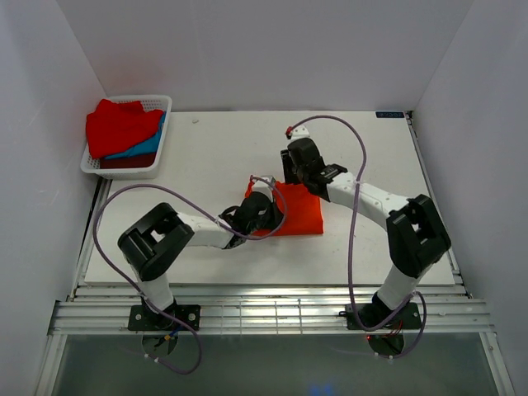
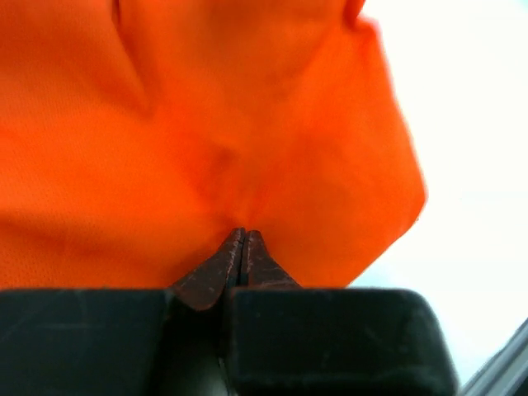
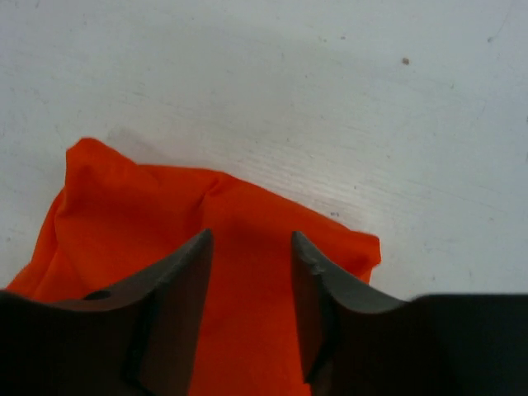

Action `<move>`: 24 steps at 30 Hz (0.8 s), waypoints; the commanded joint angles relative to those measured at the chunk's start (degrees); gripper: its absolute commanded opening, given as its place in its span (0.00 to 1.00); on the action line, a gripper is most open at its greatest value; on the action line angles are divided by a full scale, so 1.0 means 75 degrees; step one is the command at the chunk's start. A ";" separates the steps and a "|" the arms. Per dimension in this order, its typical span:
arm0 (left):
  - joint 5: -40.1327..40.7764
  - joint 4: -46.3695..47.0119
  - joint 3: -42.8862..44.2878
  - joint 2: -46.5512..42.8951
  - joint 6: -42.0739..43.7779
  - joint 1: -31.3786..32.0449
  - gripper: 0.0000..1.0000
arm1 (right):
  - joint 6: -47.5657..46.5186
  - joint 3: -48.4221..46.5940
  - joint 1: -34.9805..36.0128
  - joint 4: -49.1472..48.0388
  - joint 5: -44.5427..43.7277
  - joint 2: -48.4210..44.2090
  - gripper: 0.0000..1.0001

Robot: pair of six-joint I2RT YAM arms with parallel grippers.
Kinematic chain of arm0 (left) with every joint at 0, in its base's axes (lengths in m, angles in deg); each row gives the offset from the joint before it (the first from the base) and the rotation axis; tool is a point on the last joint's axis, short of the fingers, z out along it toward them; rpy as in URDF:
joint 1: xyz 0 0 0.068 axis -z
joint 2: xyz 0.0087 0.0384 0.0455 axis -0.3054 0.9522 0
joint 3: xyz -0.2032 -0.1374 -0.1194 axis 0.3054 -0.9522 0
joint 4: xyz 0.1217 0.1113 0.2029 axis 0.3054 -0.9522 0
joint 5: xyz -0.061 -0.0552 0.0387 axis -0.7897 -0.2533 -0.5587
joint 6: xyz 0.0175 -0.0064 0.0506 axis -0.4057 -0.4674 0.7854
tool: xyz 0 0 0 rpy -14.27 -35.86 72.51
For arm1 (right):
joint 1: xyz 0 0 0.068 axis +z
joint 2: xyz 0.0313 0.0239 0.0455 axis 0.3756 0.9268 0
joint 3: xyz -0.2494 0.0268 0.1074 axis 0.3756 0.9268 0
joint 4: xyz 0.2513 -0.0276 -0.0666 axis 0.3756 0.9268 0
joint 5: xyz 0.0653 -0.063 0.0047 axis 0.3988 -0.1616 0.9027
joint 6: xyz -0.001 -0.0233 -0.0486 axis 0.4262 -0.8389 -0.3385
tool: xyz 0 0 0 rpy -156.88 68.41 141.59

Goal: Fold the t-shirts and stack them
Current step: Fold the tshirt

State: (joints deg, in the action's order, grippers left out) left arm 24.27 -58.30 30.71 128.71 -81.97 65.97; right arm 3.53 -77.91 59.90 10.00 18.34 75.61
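Observation:
The bright orange-red t-shirt point(image 1: 299, 213) lies folded small in the middle of the table. My left gripper point(image 1: 262, 208) is at its left edge. In the left wrist view its jaws point(image 2: 243, 234) are closed together on a pinch of the orange cloth point(image 2: 124, 165), and creases run in to the tips. My right gripper point(image 1: 299, 169) is over the shirt's far edge. In the right wrist view it point(image 3: 250, 239) is open, with its fingers well above the shirt's far edge point(image 3: 148, 214), holding nothing. Red point(image 1: 120, 124), blue point(image 1: 147, 147) and dark maroon point(image 1: 124, 162) shirts lie in the basket.
The white lattice basket point(image 1: 159, 102) stands at the table's far left corner, partly over the edge. White walls close in the left, back and right. The white table point(image 1: 223, 140) ends in a metal rail at the front point(image 1: 264, 309).

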 commanded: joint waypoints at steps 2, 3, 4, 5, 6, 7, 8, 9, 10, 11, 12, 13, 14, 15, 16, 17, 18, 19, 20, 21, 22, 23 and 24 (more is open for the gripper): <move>0.1109 -0.1593 0.0957 -0.1200 0.0613 0.0044 0.25 | 0.0196 0.1061 -0.0007 -0.0024 0.0166 -0.1140 0.57; 0.1275 -0.1818 0.1039 -0.1317 0.0660 0.0033 0.40 | 0.0243 0.1423 -0.0019 -0.0012 0.0282 -0.1431 0.64; 0.1451 -0.2029 0.1179 -0.1539 0.0707 0.0033 0.56 | 0.0302 0.1589 -0.0030 -0.0012 0.0399 -0.1562 0.71; 0.1835 -0.2507 0.1250 -0.1634 0.0673 0.0021 0.85 | 0.0337 0.1730 -0.0100 0.0000 0.0551 -0.1656 0.75; 0.1990 -0.2755 0.1297 -0.1716 0.0684 0.0021 0.91 | 0.0349 0.1975 -0.0147 -0.0011 0.0936 -0.1831 0.82; 0.2131 -0.3059 0.1321 -0.1810 0.0672 -0.0060 0.95 | 0.0407 0.2082 -0.0275 -0.0035 0.1137 -0.1879 0.88; 0.2260 -0.3120 0.1287 -0.1868 0.0672 -0.0119 0.98 | 0.0419 0.2187 -0.0346 -0.0047 0.1313 -0.1914 0.90; 0.2203 -0.3132 0.1205 -0.1904 0.0684 -0.0178 0.98 | 0.0431 0.2293 -0.0405 -0.0058 0.1593 -0.1973 0.92; 0.2087 -0.3075 0.1100 -0.1927 0.0661 -0.0434 0.98 | 0.0443 0.2491 -0.0487 -0.0128 0.1723 -0.1962 0.93; 0.1900 -0.2912 0.0890 -0.1916 0.0649 -0.0564 0.98 | 0.0443 0.2574 -0.0638 -0.0140 0.1841 -0.1961 0.93; 0.1550 -0.2794 0.0795 -0.1893 0.0649 -0.0658 0.95 | 0.0431 0.2656 -0.0709 -0.0187 0.2155 -0.1927 0.94; 0.1465 -0.2712 0.0736 -0.1858 0.0660 -0.0775 0.93 | 0.0420 0.2796 -0.0896 -0.0222 0.2367 -0.1903 0.95; 0.1395 -0.2548 0.0643 -0.1765 0.0707 -0.0788 0.90 | 0.0419 0.2879 -0.0990 -0.0327 0.2543 -0.1903 0.95; 0.1243 -0.2454 0.0618 -0.1706 0.0731 -0.0788 0.85 | 0.0419 0.2973 -0.1084 -0.0409 0.2974 -0.1914 0.95; 0.1126 -0.2372 0.0595 -0.1659 0.0731 -0.0788 0.83 | 0.0431 0.3055 -0.1248 -0.0480 0.3095 -0.1926 0.95; 0.1032 -0.2266 0.0606 -0.1519 0.0673 -0.0788 0.81 | 0.0443 0.3206 -0.1330 -0.0562 0.3165 -0.1961 0.95; 0.0880 -0.2242 0.0630 -0.1436 0.0637 -0.0788 0.79 | 0.0443 0.3277 -0.1389 -0.0586 0.3213 -0.1973 0.96; 0.0820 -0.2149 0.0630 -0.1377 0.0614 -0.0788 0.78 | 0.0431 0.3348 -0.1529 -0.0609 0.3236 -0.1996 0.96; 0.0773 -0.2090 0.0630 -0.1307 0.0579 -0.0788 0.77 | 0.0420 0.3464 -0.1612 -0.0644 0.3283 -0.2031 0.96; 0.0715 -0.2032 0.0618 -0.1191 0.0567 -0.0788 0.76 | 0.0431 0.3535 -0.1705 -0.0691 0.3446 -0.2043 0.96; 0.0645 -0.1927 0.0595 -0.1131 0.0555 -0.0788 0.75 | 0.0431 0.3606 -0.1880 -0.0761 0.3552 -0.2067 0.96; 0.0632 -0.1914 0.0572 -0.1096 0.0555 -0.0788 0.75 | 0.0443 0.3780 -0.1998 -0.0773 0.3681 -0.2055 0.96; 0.0656 -0.1891 0.0571 -0.0980 0.0543 -0.0788 0.75 | 0.0489 0.3840 -0.2104 -0.1087 0.4007 -0.2044 0.96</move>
State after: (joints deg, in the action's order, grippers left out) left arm 31.27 -74.96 35.52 121.00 -77.57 59.91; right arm 6.50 -50.76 46.16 6.79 42.12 61.82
